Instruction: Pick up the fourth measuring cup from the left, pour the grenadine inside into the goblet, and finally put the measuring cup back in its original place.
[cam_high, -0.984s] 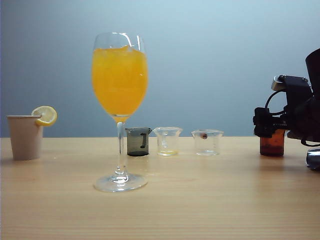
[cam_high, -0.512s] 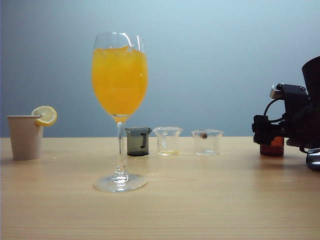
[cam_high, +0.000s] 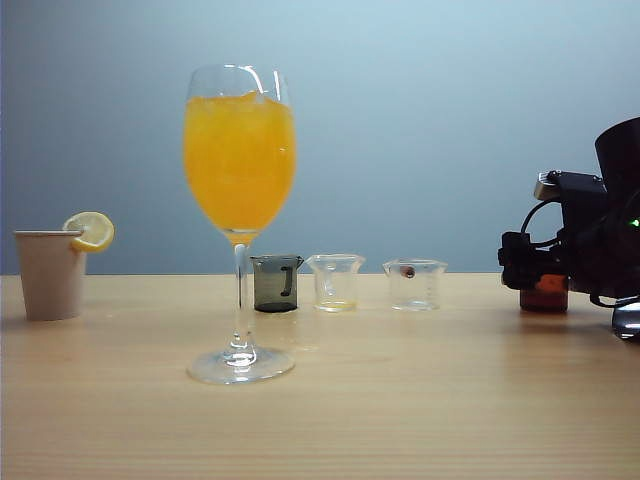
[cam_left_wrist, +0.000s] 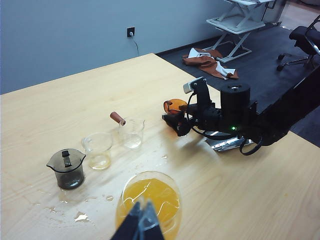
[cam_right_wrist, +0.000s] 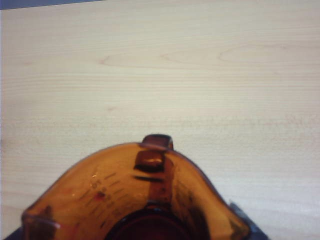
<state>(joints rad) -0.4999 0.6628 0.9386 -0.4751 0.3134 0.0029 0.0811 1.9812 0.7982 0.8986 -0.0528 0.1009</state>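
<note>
Red-brown cup (cam_high: 545, 293) sits at the table's far right, right gripper (cam_high: 528, 262) spread wide around it, not yet pinching. Closing off-centre could tip grenadine out. Left gripper (cam_left_wrist: 141, 220), pressed together, hovers over the goblet (cam_high: 240, 180).

Pale matt wood-grain table (cam_high: 400, 400), glossy clear glass goblet (cam_high: 240, 200), translucent amber plastic fourth measuring cup (cam_right_wrist: 135, 200) (faint moulded markings), matt paper cup (cam_high: 48, 275), black matt right gripper (cam_high: 530, 262)
</note>
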